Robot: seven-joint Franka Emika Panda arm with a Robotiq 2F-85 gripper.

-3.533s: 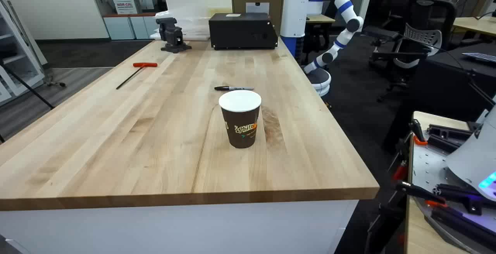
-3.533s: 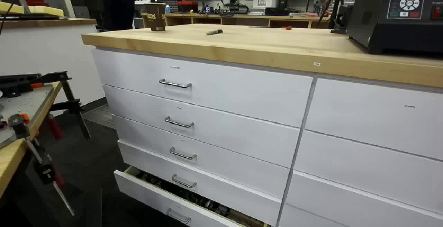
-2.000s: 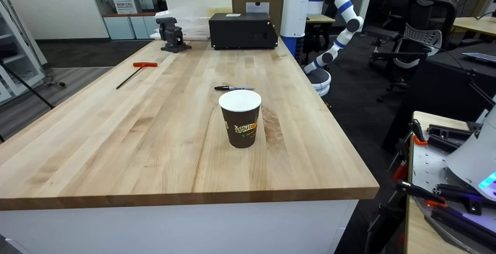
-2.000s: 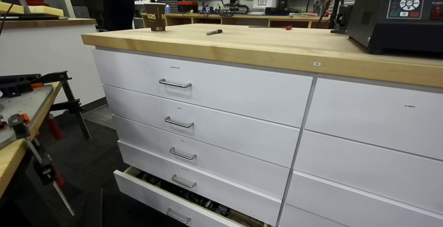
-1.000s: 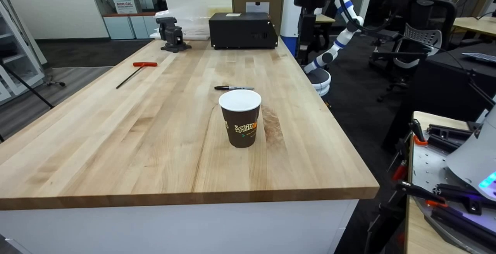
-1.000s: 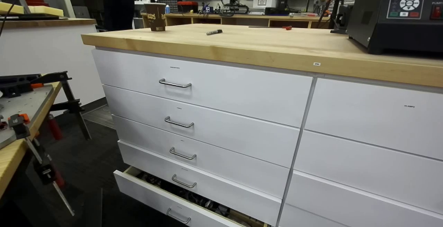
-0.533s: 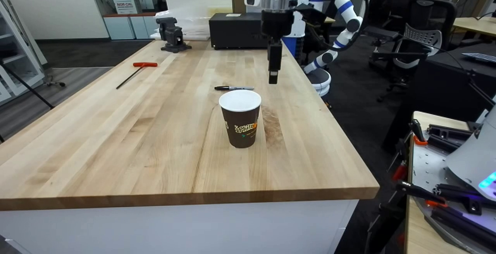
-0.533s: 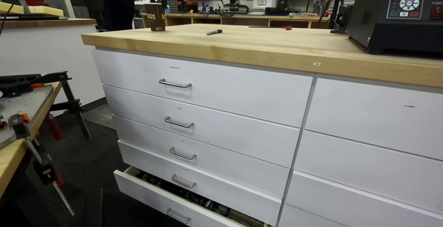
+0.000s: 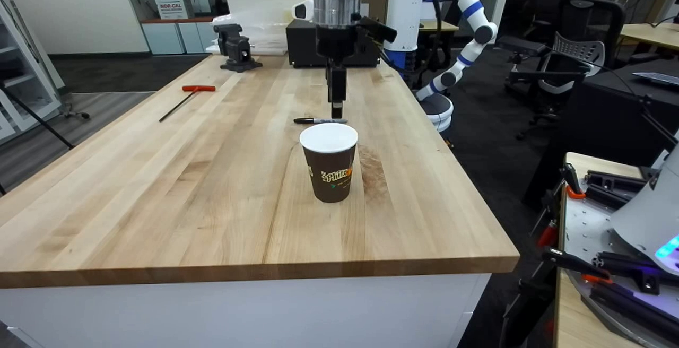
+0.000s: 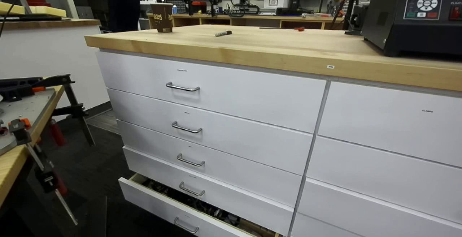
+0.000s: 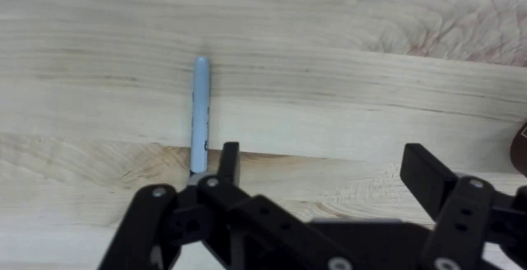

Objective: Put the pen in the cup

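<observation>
The pen, a marker with a grey body and black cap, lies flat on the wooden table in both exterior views (image 9: 318, 121) (image 10: 223, 33). The dark brown cup with its white rim stands upright near it (image 9: 330, 175) (image 10: 162, 17). My gripper (image 9: 337, 113) hangs pointing down above the table near the pen; it also shows in an exterior view (image 10: 201, 12). In the wrist view my gripper (image 11: 321, 148) is open with nothing between the fingers. There the pen (image 11: 200, 113) lies left of the left finger, its cap end hidden. The cup (image 11: 520, 150) shows partly at the right edge.
A red T-handled tool (image 9: 198, 89) lies on the table's far left. A black vise (image 9: 237, 48) and a black box (image 10: 411, 24) stand at one end. A white and blue robot arm (image 9: 473, 14) stands beyond the table. The table's near edge (image 9: 254, 275) shows.
My arm has come into view from the right in an exterior view, moved left and come lower over the table near the pen. The pen and the cup have not moved.
</observation>
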